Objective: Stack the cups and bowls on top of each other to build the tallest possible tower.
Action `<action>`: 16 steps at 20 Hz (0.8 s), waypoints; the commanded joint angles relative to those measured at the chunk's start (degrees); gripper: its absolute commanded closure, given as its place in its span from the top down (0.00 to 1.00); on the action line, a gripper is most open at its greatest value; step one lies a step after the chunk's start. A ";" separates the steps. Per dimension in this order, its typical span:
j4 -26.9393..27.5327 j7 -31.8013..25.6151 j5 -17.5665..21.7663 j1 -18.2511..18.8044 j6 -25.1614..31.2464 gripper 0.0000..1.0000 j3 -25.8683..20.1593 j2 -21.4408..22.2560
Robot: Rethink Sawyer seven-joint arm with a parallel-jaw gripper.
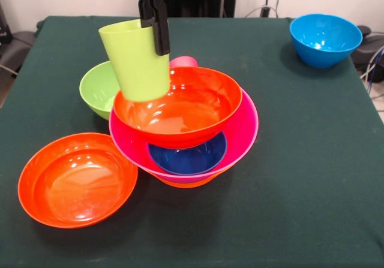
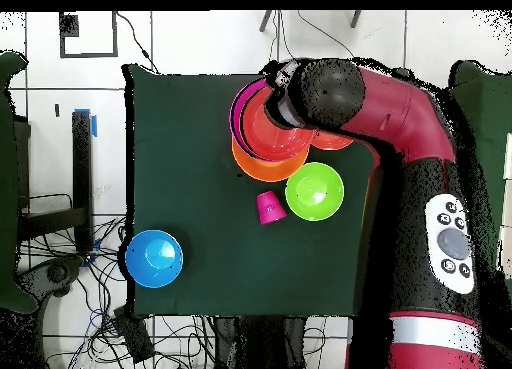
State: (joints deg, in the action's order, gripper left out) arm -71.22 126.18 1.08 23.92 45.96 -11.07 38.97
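- Nearest us, a shallow red-orange bowl (image 1: 77, 178) waits at the counter's (image 1: 300, 190) seven o'clock.
- Our fingers (image 1: 161, 35) grasp the lime cup (image 1: 135, 61) over the tower's (image 1: 186, 124) ten o'clock rim.
- Next, we judge, centre it, then release.

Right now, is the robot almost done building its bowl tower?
Not yet. A tower already stands: a red-orange bowl sits in the big pink bowl, with a dark blue bowl showing underneath. The gripper holds a lime green cup over it. Still loose on the table: the green bowl, another red-orange bowl, the light blue bowl and a pink cup.
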 commanded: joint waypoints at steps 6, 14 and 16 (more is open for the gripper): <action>-0.78 7.77 3.76 -6.74 6.33 0.00 3.99 -6.59; 10.46 14.14 6.75 -15.53 16.64 0.00 14.86 -10.91; 12.79 15.04 6.85 -16.88 18.15 0.00 17.03 -12.19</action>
State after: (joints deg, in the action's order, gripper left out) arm -65.10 126.29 4.28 11.11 54.69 1.10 31.55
